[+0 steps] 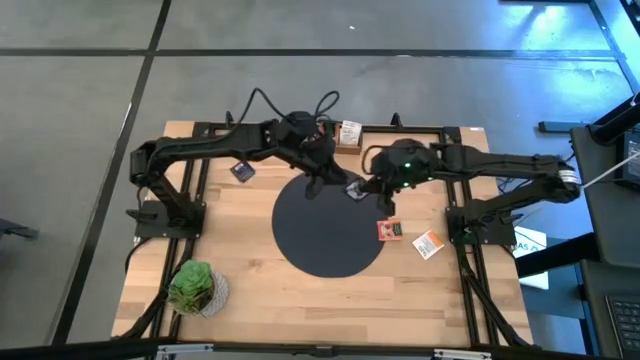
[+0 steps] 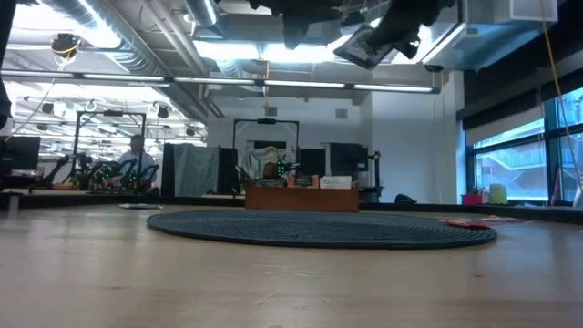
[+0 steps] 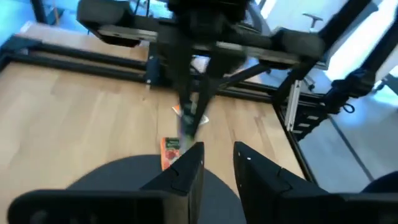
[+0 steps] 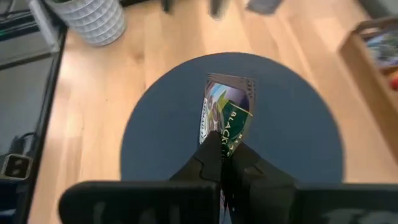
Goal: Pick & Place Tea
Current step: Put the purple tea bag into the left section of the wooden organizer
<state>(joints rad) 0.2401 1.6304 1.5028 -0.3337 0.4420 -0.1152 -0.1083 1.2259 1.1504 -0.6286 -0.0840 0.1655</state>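
Observation:
My right gripper point(image 4: 227, 163) is shut on a tea packet point(image 4: 227, 112), dark with green and purple print, above the black round mat point(image 4: 168, 137). In the high view this packet point(image 1: 354, 189) is over the mat's far right part. My left gripper point(image 3: 217, 167) is open and hovers over the mat's far edge point(image 1: 318, 178), close to the right gripper, touching nothing. A red packet point(image 1: 388, 230) and an orange packet point(image 1: 428, 244) lie flat on the wood right of the mat. A dark purple packet point(image 1: 241, 170) lies at far left. My right gripper pinches the tea packet between its two fingers at the packet's near edge point(image 4: 227, 142). The packet sticks out ahead of the fingertips, its printed face in view. It is lifted clear, high above the mat, as the low view shows point(image 2: 363, 46).
A small box of packets point(image 1: 348, 133) stands at the table's far edge. A green leafy plant in a white pot point(image 1: 196, 287) sits at the near left corner. The black frame rails point(image 1: 190, 200) run along both sides. A person point(image 2: 137, 155) is in the room beyond.

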